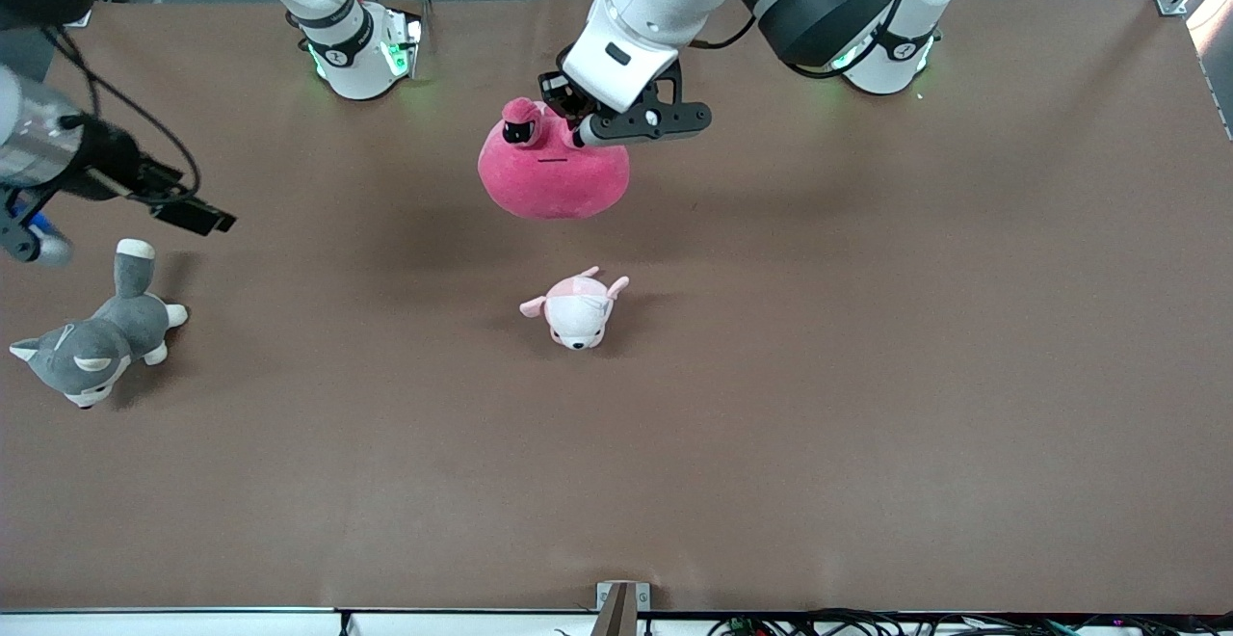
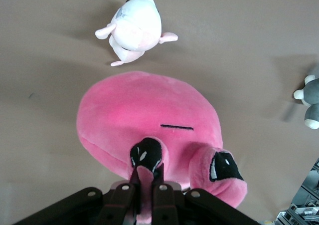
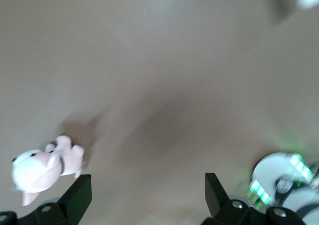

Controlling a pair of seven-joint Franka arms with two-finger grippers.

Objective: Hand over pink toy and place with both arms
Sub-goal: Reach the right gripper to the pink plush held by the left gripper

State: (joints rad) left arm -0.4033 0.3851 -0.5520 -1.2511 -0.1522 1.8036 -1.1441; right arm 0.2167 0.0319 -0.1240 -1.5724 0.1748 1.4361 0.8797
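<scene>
The pink toy [image 1: 554,178] is a big hot-pink round plush, and it hangs above the table's middle, near the robots' bases. My left gripper [image 1: 582,131] is shut on one of its bulging eyes. In the left wrist view the pink toy [image 2: 149,115] hangs below the left gripper [image 2: 147,177], and pink fabric is pinched between the fingers. My right gripper [image 1: 197,212] is open and empty, up in the air at the right arm's end of the table, apart from the toy. In the right wrist view the right gripper [image 3: 148,190] has only bare table between its fingers.
A small pale pink-and-white plush [image 1: 578,313] lies on the table, nearer the front camera than the pink toy; it also shows in both wrist views [image 2: 137,28] [image 3: 37,170]. A grey-and-white plush dog [image 1: 96,342] lies at the right arm's end, below the right gripper.
</scene>
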